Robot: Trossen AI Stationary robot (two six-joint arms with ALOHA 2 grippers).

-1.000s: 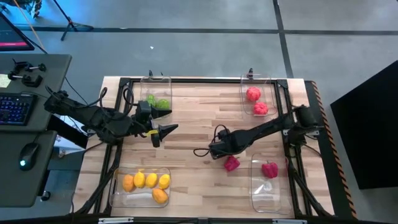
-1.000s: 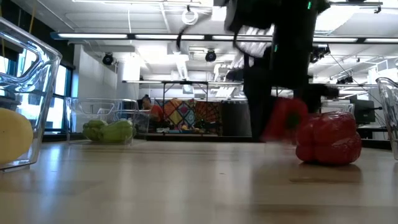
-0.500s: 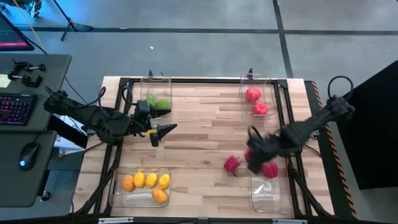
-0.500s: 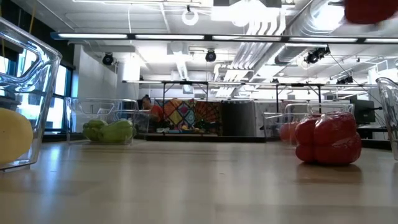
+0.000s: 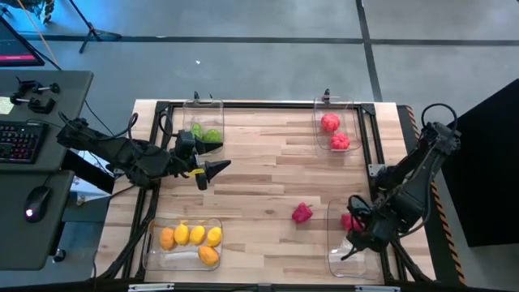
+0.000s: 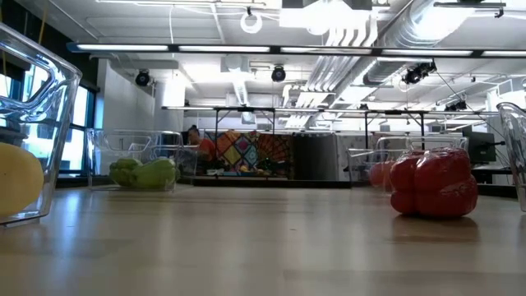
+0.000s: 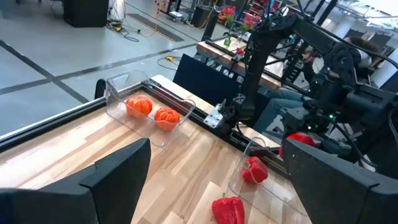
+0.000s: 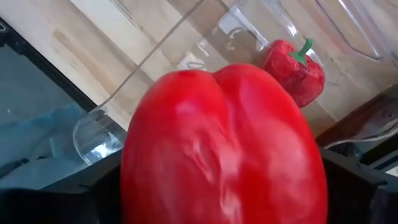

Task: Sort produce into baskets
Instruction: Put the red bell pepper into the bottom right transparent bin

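Carrying a glossy red toy bell pepper (image 8: 224, 143) between the dark fingers of the right gripper (image 5: 355, 242), directly above the clear rounded plastic bin (image 5: 332, 261) at the table's near right corner, apparently to drop it among its own kind. Opening around the pepper's smooth, lobed sides, with a second stemmed red pepper (image 8: 292, 65) lying below on the bin's see-through floor. Leaving one more loose red pepper (image 5: 302, 213) out on the pale wooden plank table (image 5: 259, 170), just beside that bin and likely next in line.

Parking the left gripper (image 5: 212, 169) wide open and empty near the far-left clear bin (image 5: 203, 104), by the matte green produce (image 5: 207, 134) inside. Keeping like with like elsewhere: round red tomatoes (image 5: 330, 123) in the far-right clear bin (image 5: 324, 105), waxy yellow and orange pieces (image 5: 190, 235) in the near-left clear bin (image 5: 150, 251). Judging by the spread, close to finished.
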